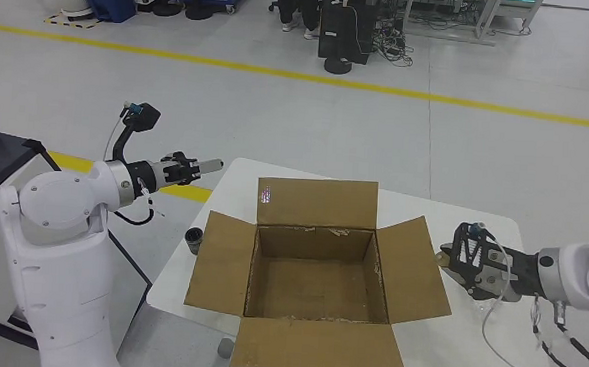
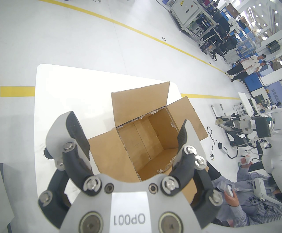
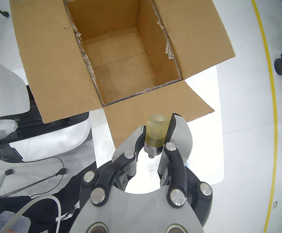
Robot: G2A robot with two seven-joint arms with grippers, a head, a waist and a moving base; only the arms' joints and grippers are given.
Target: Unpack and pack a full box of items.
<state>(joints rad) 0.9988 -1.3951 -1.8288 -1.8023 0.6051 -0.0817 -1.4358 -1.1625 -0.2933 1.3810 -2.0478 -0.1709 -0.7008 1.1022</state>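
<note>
A: Where do we start with the right tool (image 3: 157,126)?

B: We see it clenched on a pale yellow cylinder (image 3: 156,130), with one finger (image 3: 179,132) pressed on each side. The cylinder's flat end faces away from the wrist. A short metal stud (image 3: 151,154) sticks out of the other end, back toward the wrist.

A: And where does that put the cylinder relative to the cardboard box (image 1: 316,243)?

B: Outside the opening. In the top view we find the right tool just off the outer edge of the box's right flap, over the right part of the table (image 1: 467,338). So the cylinder hangs beside that flap, raised off the table. We cannot tell whether it touches the cardboard.

A: What about the left tool (image 2: 128,120)?

B: It is released, with its two fingers spread wide. We place it by the far-left corner of the table, raised and well apart from the box, facing the box from the left.

A: How does the box itself stand?

B: It stands upright in the middle of the table with all four flaps folded outward. We can see its bare cardboard floor, and the rim is ragged along its edges.

A: What else do we see on the table?

B: A small dark object (image 1: 193,240) stands just left of the box's left flap. We cannot tell what it is.
</note>
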